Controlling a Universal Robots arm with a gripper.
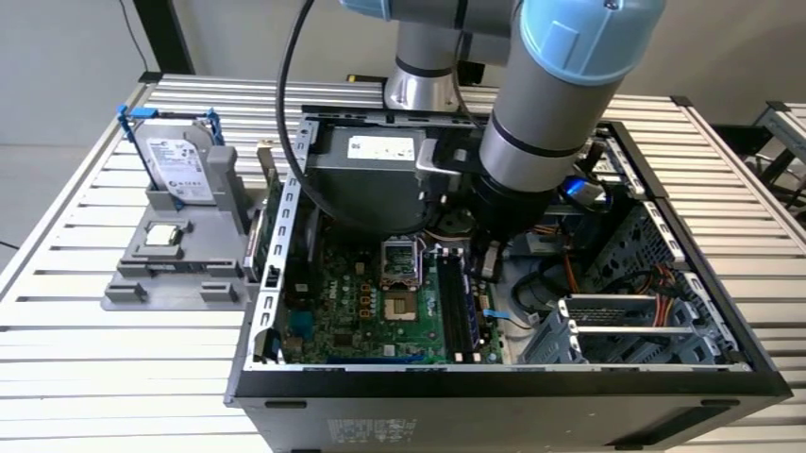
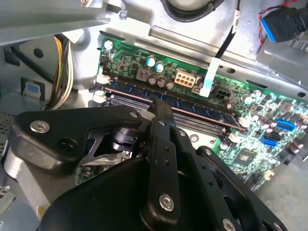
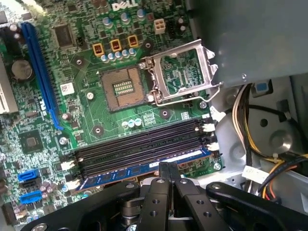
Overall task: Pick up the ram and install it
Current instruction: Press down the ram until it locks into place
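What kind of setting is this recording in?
Likely a lab bench for robot PC assembly: an open computer case on a slatted metal table, beside a grey fixture holding a hard drive.

slatted metal table [image 1: 75,359], plain pale wall [image 1: 63,57] behind, dark upright post [image 1: 164,36]

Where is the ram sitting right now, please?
In both wrist views the ram stands on edge in the motherboard's slot row, in the slot nearest the gripper, beside the empty black slots.
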